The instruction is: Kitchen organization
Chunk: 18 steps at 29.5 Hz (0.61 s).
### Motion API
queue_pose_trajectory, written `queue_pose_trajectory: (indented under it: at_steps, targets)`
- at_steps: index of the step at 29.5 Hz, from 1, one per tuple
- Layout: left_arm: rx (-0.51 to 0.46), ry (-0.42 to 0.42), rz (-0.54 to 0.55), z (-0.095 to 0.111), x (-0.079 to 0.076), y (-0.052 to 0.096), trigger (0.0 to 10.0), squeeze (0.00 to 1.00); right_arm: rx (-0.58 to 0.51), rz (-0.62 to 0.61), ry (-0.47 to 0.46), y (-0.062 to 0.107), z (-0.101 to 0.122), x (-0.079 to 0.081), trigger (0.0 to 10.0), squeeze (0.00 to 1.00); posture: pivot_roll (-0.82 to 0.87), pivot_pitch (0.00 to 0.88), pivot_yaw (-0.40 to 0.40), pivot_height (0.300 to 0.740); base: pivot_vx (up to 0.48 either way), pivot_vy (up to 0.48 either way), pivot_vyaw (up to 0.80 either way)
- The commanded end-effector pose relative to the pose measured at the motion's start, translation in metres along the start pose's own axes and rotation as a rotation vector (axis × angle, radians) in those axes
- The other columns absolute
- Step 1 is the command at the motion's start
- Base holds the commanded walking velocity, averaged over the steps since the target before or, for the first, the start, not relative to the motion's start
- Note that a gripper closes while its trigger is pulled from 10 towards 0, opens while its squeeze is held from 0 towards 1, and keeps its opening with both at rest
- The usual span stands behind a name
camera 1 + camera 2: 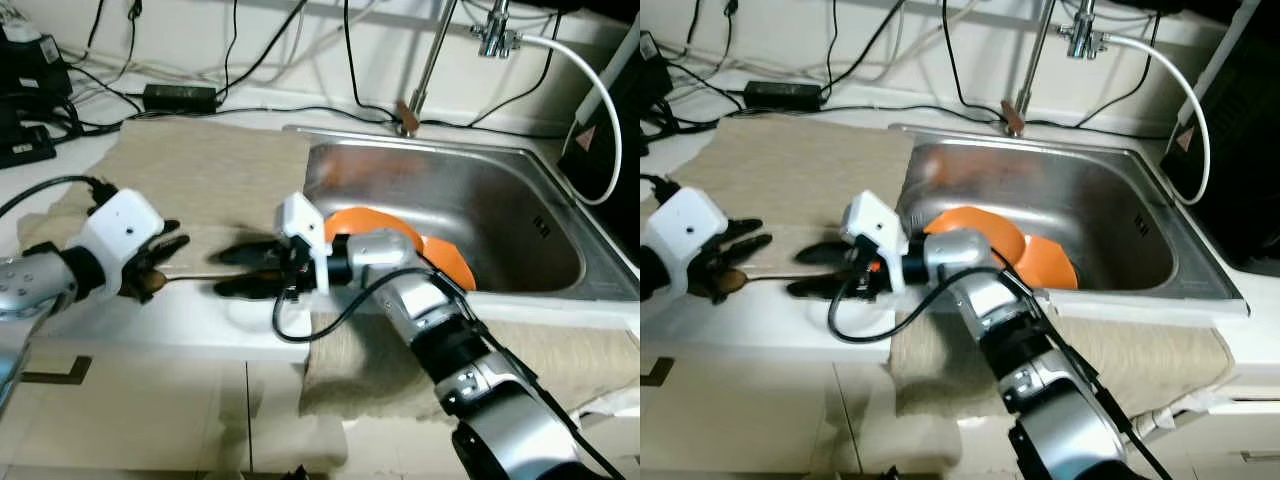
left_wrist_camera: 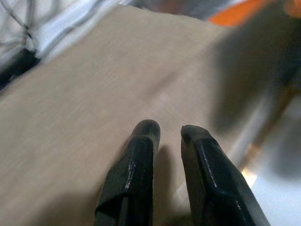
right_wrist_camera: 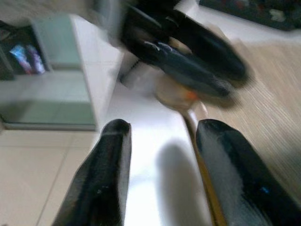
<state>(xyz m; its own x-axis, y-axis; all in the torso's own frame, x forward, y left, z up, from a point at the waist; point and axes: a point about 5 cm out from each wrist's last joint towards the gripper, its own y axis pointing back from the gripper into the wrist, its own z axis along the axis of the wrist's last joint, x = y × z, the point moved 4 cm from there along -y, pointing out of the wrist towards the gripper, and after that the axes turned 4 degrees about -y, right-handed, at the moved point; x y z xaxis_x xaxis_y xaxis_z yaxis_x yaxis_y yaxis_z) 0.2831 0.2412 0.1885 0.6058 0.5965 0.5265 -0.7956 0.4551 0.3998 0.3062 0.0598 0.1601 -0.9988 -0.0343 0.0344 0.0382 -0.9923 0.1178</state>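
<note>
Here the spoon [image 1: 190, 276] lies on the white table [image 1: 150, 325] just beside the sink [image 1: 520, 215]. Left gripper [image 1: 170, 240] fingers are slightly spread over its bowl; right gripper [image 1: 235, 272] fingers are spread around its handle. Orange plates [image 1: 400, 235] sit in the sink.

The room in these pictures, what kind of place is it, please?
Most likely a home kitchen: a stainless steel sink is set in a white counter, a metal faucet pipe rises behind it, and orange plates lie in the basin.
</note>
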Motion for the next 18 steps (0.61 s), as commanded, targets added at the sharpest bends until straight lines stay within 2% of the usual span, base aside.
queue_pose_trajectory:
  at_steps: [1,2,3,4,9,12,13,14,15,16,17,18]
  targets:
    - [-0.026,-0.008,-0.015,0.007,0.003,0.01,10.0,0.0,0.022,-0.024,0.031,-0.002,0.006,-0.007,10.0,1.0,0.07,0.0,-0.109,0.74,0.0,0.0,0.0]
    - [-0.005,0.005,-0.029,0.002,0.004,0.02,10.0,0.0,0.039,-0.041,0.02,-0.008,0.007,-0.012,10.0,1.0,0.08,0.0,-0.117,0.74,0.0,0.0,0.0]
    - [-0.005,0.005,-0.029,0.002,0.004,0.02,10.0,0.0,0.039,-0.041,0.02,-0.008,0.007,-0.012,10.0,1.0,0.08,0.0,-0.117,0.74,0.0,0.0,0.0]
    - [0.014,0.007,-0.027,-0.001,0.007,0.03,10.0,0.0,0.063,-0.048,0.025,-0.013,0.007,-0.015,10.0,1.0,0.09,0.0,-0.123,0.74,0.0,0.0,0.0]
    - [0.072,0.022,-0.035,-0.009,0.01,0.051,10.0,0.0,0.105,-0.064,0.012,-0.024,0.005,-0.019,10.0,1.0,0.11,0.0,-0.141,0.74,0.0,0.0,0.0]
    - [0.081,0.035,-0.051,-0.011,0.007,0.057,10.0,0.0,0.117,-0.063,0.002,-0.028,0.003,-0.019,10.0,1.0,0.11,0.0,-0.147,0.74,0.0,0.0,0.0]
    - [0.085,0.04,-0.061,-0.011,0.005,0.06,10.0,0.0,0.123,-0.064,-0.004,-0.03,0.002,-0.019,10.0,0.79,0.12,0.0,-0.151,0.74,0.0,0.0,0.0]
    - [0.087,0.045,-0.069,-0.011,0.003,0.062,10.0,0.0,0.131,-0.062,-0.011,-0.031,0.0,-0.019,10.0,0.31,0.12,0.0,-0.152,0.74,0.0,0.0,0.0]
    - [0.087,0.047,-0.075,-0.011,0.001,0.063,10.0,0.0,0.136,-0.059,-0.015,-0.032,-0.001,-0.019,10.0,0.0,0.12,0.0,-0.153,0.74,0.0,0.0,0.0]
    - [0.087,0.048,-0.077,-0.011,0.0,0.063,10.0,0.0,0.138,-0.058,-0.017,-0.033,-0.002,-0.018,10.0,0.0,0.12,0.0,-0.153,0.74,0.0,0.0,0.0]
    - [0.085,0.049,-0.083,-0.01,-0.002,0.063,10.0,0.0,0.135,-0.048,-0.021,-0.034,-0.003,-0.017,7.8,0.0,0.12,0.0,-0.154,0.74,0.0,0.0,0.0]
    - [0.085,0.049,-0.083,-0.01,-0.002,0.063,10.0,0.0,0.135,-0.048,-0.021,-0.034,-0.003,-0.017,7.8,0.0,0.12,0.0,-0.154,0.74,0.0,0.0,0.0]
